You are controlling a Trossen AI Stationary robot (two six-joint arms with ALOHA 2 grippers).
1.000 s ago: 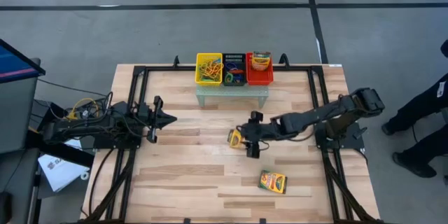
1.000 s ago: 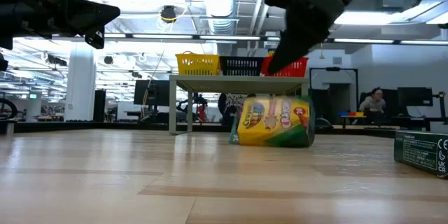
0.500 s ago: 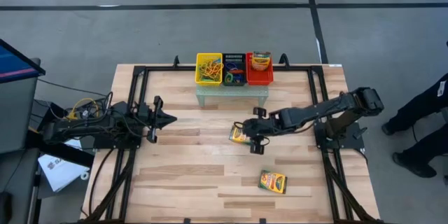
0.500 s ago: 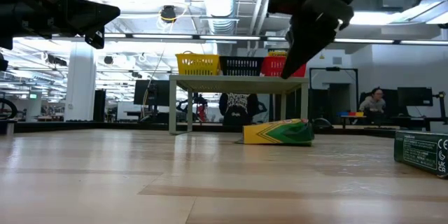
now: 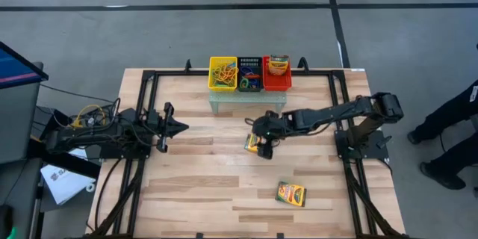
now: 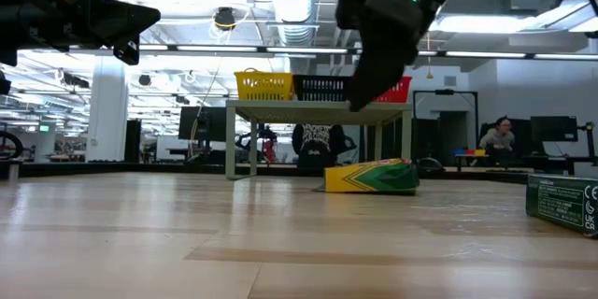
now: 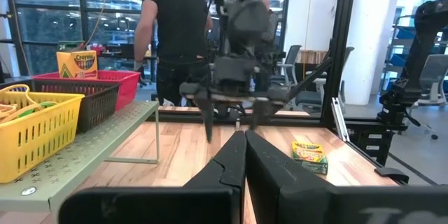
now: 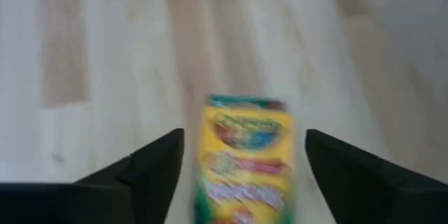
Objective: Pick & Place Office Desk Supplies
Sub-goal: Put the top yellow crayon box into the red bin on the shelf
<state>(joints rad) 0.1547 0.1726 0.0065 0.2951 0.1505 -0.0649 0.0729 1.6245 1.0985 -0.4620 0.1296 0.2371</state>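
A yellow-and-green crayon box [image 8: 243, 161] lies flat between the right gripper's [image 8: 241, 164] wide-spread, empty fingers [image 8: 150, 161].

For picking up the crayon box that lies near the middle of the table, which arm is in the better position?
The right. Its tool hangs over that crayon box with fingers open on either side of it. The left tool, shut, waits far away at the table's left side.
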